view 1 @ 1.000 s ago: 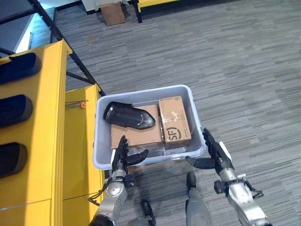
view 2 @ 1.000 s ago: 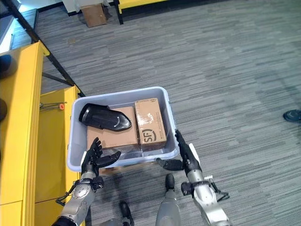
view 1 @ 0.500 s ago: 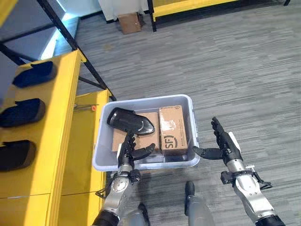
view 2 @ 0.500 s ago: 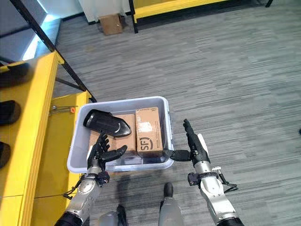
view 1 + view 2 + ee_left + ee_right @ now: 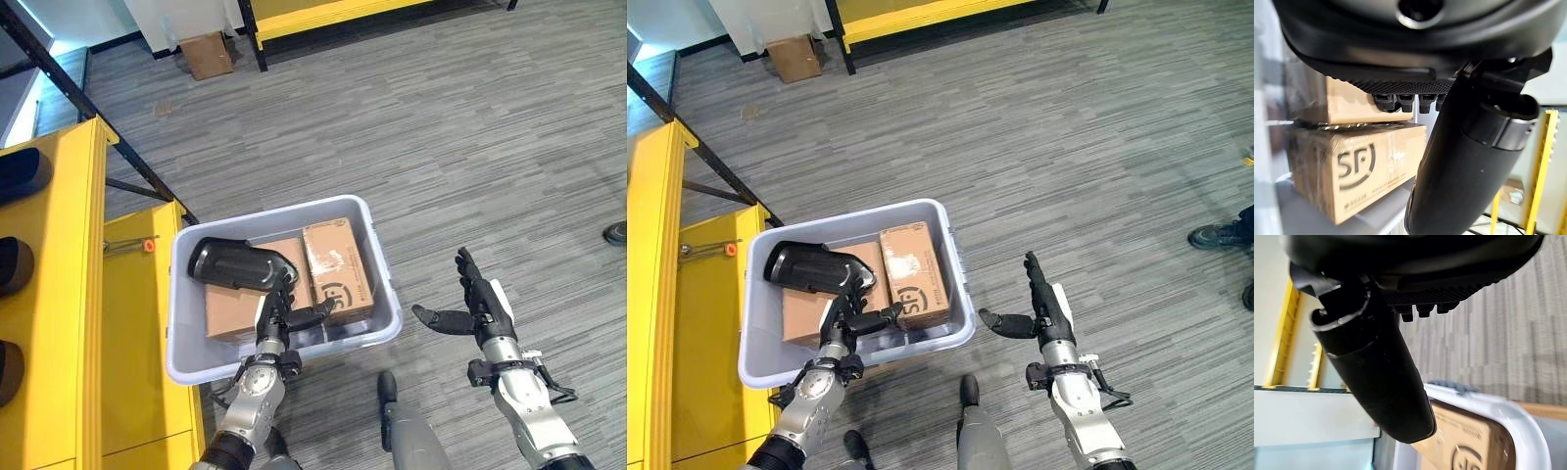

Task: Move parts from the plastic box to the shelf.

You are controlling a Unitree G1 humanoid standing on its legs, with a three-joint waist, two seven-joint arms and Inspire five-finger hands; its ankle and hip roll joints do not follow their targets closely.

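Grey striped carpet floor (image 5: 470,147) covers the room in short woven bands. At nine o'clock stands a tall yellow metal rack (image 5: 59,294), crossed by a black diagonal steel brace (image 5: 98,108). At eleven o'clock a small brown cardboard carton (image 5: 205,55) sits on the carpet beside a low yellow frame (image 5: 323,8) reaching towards twelve. A person's dark shoe (image 5: 1218,235) shows at three o'clock.

Plastic box (image 5: 386,315): one, pale grey
Cardboard boxes inside it: two, the larger box (image 5: 238,305) and the smaller box (image 5: 338,269)
Black part (image 5: 235,265): one, lying on the larger box
Yellow shelves (image 5: 59,294): at least two
Robot hands: two, left hand (image 5: 277,311) and right hand (image 5: 478,305)
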